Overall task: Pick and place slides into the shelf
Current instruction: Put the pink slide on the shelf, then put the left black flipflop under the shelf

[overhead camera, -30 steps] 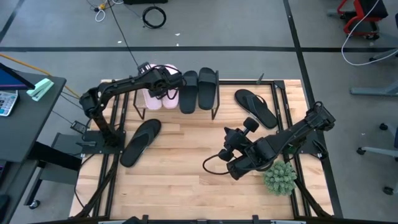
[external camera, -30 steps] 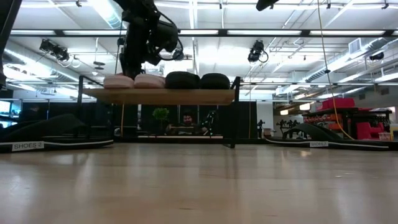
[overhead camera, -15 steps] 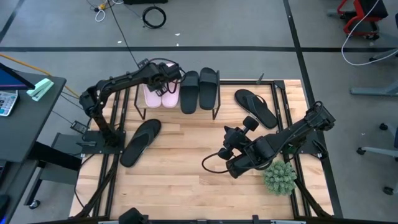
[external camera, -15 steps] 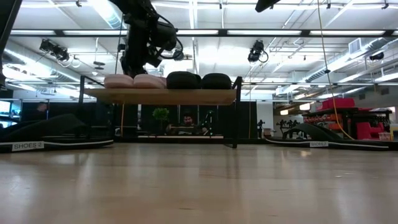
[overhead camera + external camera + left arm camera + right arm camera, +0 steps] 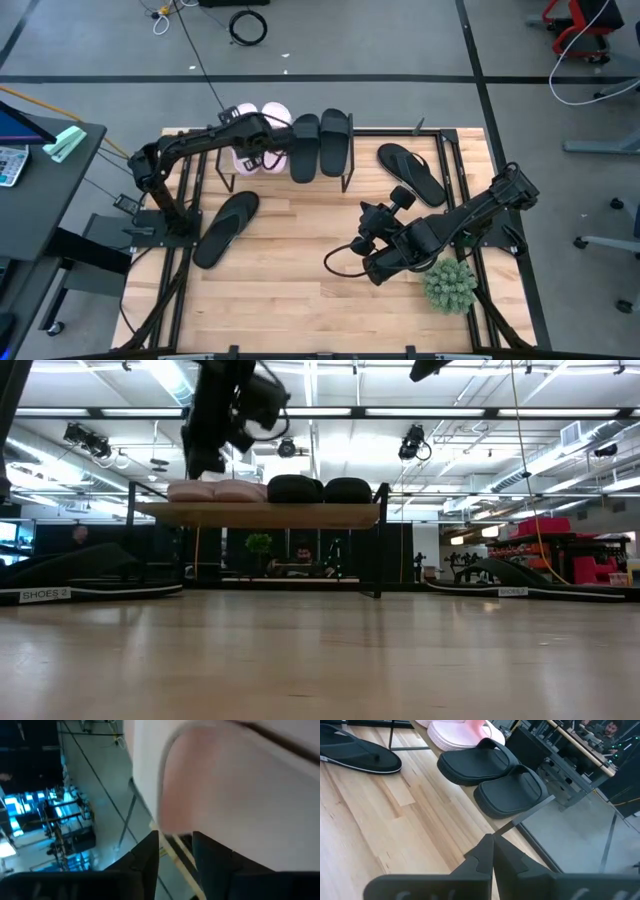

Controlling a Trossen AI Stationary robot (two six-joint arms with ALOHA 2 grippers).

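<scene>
The two pale pink foam slides (image 5: 258, 135) lie side by side at the left end of the small shelf's light wood top board (image 5: 260, 514), toes pointing away from the table's middle. Just beside them on the same board sit the two black broad-band slides (image 5: 320, 145), so four sandals fill the shelf, which stands on a thin black metal frame at the far edge of the slatted wooden tabletop (image 5: 300, 270).

The left gripper (image 5: 262, 143) hovers over the near ends of the pink pair. In the left wrist view its two dark fingers (image 5: 145, 857) stand a narrow gap apart with nothing between them, the pink slide's band looming close in front.

One thin black thong flip-flop (image 5: 225, 228) lies on the tabletop near the left arm's base, its far end close to the shelf. The other black flip-flop (image 5: 412, 172) lies to the right of the shelf.

The right gripper (image 5: 400, 200) waits over the table's right half, its fingers (image 5: 490, 852) pressed together and empty. A spiky green plant ball (image 5: 449, 286) rests near the right arm.
</scene>
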